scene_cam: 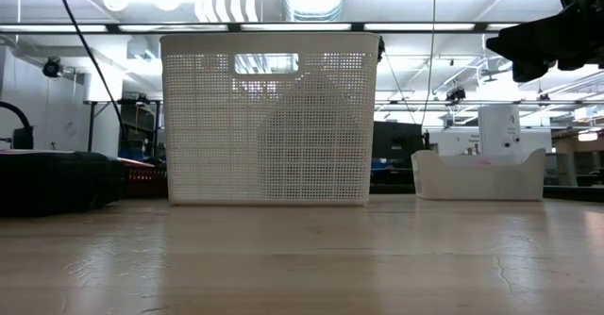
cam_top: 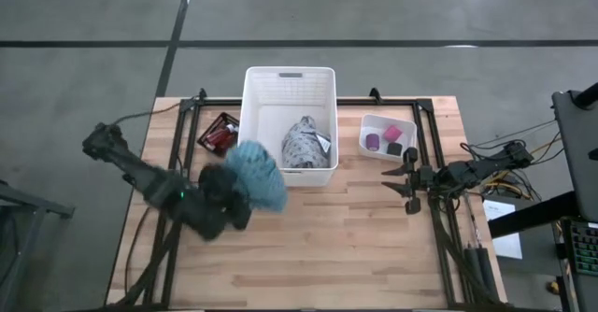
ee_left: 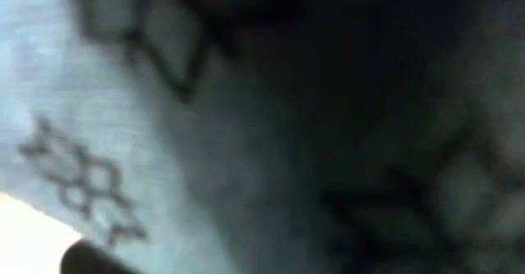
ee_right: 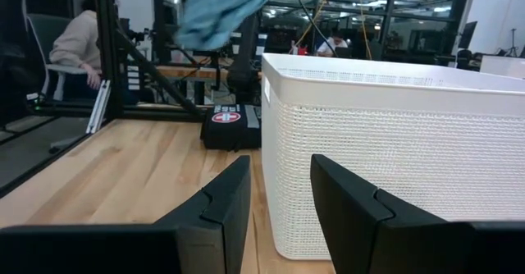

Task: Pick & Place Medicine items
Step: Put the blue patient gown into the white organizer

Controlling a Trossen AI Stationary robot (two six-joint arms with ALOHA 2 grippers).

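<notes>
At about 7 o'clock of the white basket (cam_top: pixel 289 83), just off its front-left corner, the left gripper (cam_top: pixel 245 192) is hanging above the table (cam_top: pixel 355 247), clenched on the teal cloth (cam_top: pixel 258 174). The cloth is dangling in the air, its edge overlapping the basket's left rim in the high view; in the left wrist view the patterned teal fabric (ee_left: pixel 164 143) is filling the whole picture. The right wrist view is showing the same cloth (ee_right: pixel 220 10) hanging high beside the basket (ee_right: pixel 394 159).

Inside the basket, the grey cloth (cam_top: pixel 304 144) is lying crumpled toward the 6 o'clock side.

At 9 o'clock of the basket, behind the left arm, a dark case (cam_top: pixel 219 132) is sitting on the table with red bottles in it; their count is too small to tell.

At 3 o'clock of the basket, a small white tray (cam_top: pixel 366 131) is holding the purple roll (cam_top: pixel 373 142), the pink roll (cam_top: pixel 392 133) and the black roll (cam_top: pixel 395 148), close together.

At 4 o'clock of the basket, in front of the tray, the right gripper (cam_top: pixel 402 183) is hovering over the table, fingers (ee_right: pixel 217 204) partly apart and holding nothing, pointing toward the basket.

A person (ee_right: pixel 78 44) is sitting in the room beyond the table, seen in the right wrist view.
</notes>
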